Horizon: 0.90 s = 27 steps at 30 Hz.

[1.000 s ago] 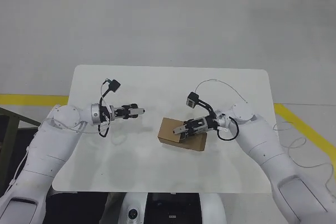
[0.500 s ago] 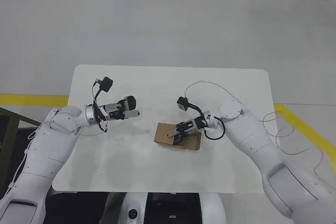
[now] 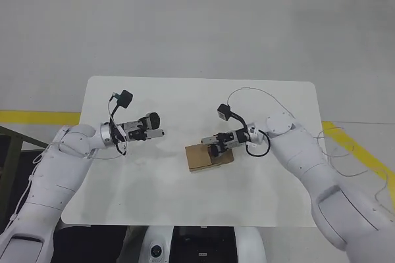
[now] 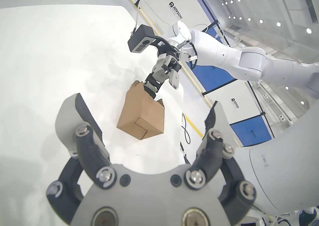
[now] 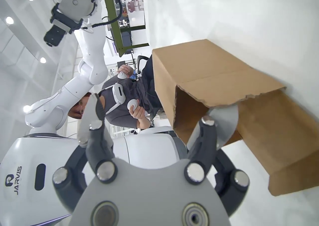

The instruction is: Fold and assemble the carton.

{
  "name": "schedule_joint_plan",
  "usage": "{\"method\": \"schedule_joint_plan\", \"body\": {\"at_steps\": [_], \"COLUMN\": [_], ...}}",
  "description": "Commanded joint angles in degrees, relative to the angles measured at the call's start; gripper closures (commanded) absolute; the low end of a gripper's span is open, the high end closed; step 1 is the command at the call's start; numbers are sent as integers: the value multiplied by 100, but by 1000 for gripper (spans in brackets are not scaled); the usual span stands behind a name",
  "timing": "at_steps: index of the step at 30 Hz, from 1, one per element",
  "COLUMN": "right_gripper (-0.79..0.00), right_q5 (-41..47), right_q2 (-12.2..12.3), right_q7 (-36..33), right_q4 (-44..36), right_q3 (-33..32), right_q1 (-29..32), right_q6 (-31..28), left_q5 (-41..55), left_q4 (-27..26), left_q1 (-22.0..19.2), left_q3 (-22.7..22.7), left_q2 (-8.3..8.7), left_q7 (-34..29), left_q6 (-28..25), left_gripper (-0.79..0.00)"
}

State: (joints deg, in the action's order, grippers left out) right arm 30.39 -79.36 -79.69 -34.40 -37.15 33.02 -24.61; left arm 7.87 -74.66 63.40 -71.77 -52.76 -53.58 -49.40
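Note:
A brown cardboard carton (image 3: 207, 158) lies on its side near the middle of the white table (image 3: 118, 191). In the left wrist view the carton (image 4: 142, 117) shows a closed end with overlapping flaps. Its other end is open, with ragged flaps, seen in the right wrist view on the carton (image 5: 206, 70). My right gripper (image 3: 214, 146) (image 5: 157, 107) is open at that open end, with one finger (image 5: 221, 119) inside the carton's mouth and the other outside. My left gripper (image 3: 159, 131) (image 4: 146, 102) hangs open and empty to the left of the carton, facing it.
A thin cable (image 3: 263, 98) loops over the table behind the right arm. Bare table surface lies all around the carton. Yellow floor tape (image 3: 26, 117) runs past both sides of the table.
The carton has turned and slid slightly, and the right gripper has shifted from over its top to its open end. The left gripper turned a little in place, then stayed still.

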Motion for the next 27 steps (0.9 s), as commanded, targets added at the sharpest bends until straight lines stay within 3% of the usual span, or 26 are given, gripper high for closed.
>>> {"method": "schedule_joint_plan", "body": {"at_steps": [1, 6, 11, 19, 27], "right_gripper": [-785, -785, -785, -785, -785], "right_q5": [4, 19, 17, -69, -12], "right_q2": [104, 415, 718, 1075, 1318], "right_q7": [53, 261, 337, 489, 800], "right_q4": [-209, -951, -1715, -2830, -3858], "right_q3": [-110, -500, -974, -1723, -2412], "right_q1": [106, 537, 1042, 1842, 2663], "right_q6": [-53, -261, -335, -340, -244], "left_q5": [0, -105, -1481, -4022, -6999], "left_q4": [0, -37, -466, -802, -1059], "left_q1": [0, 11, 241, 640, 779], "left_q3": [0, -2, -52, -134, 136], "left_q2": [0, 0, -18, -142, -211], "left_q7": [0, 47, 834, 2867, 5830], "left_q6": [0, 28, -263, -860, -860], "left_gripper": [-785, -785, -785, -785, -785]}}
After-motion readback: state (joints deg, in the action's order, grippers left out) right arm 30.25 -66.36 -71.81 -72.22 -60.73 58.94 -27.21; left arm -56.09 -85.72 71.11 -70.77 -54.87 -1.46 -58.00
